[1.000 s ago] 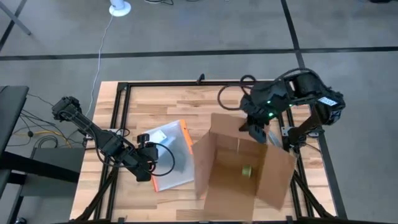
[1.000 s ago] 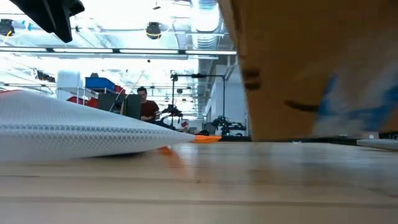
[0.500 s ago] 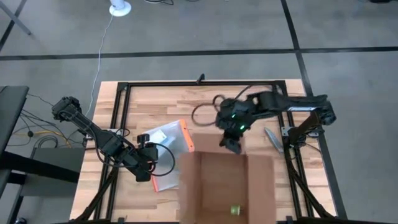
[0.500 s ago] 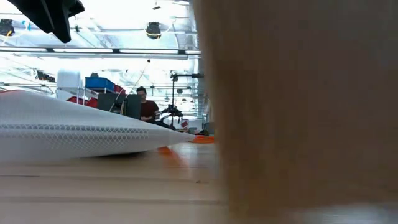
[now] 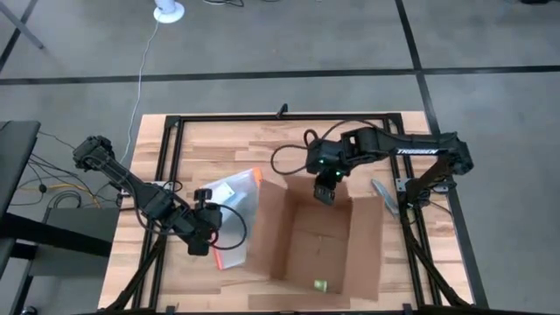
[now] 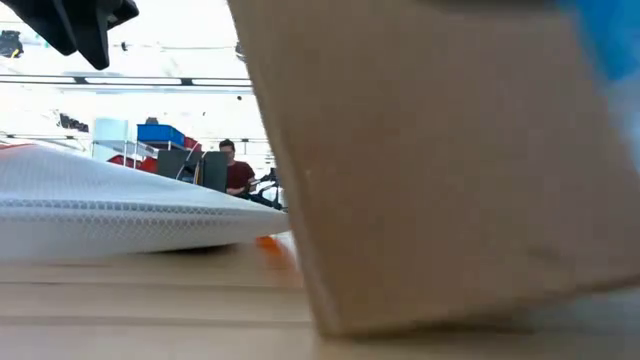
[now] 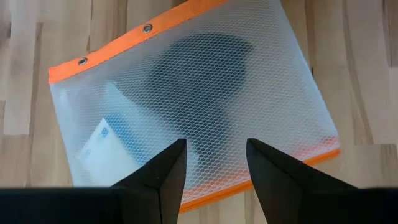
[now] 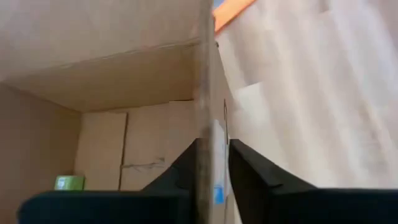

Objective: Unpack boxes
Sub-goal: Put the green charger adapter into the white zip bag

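The box [image 5: 319, 241] stands right of the pouch [image 5: 234, 217] on the table [image 5: 210, 144], a small item [image 5: 320, 284] inside.

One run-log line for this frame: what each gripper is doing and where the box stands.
right gripper: shut on brown corrugated cardboard box far wall | box: open, small green item inside | left gripper: open above orange-edged clear mesh pouch

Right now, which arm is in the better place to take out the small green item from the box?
Probably the right. The right gripper is shut on the box wall, steadying it. The left gripper hangs open above the pouch, away from the box. The green item lies inside.
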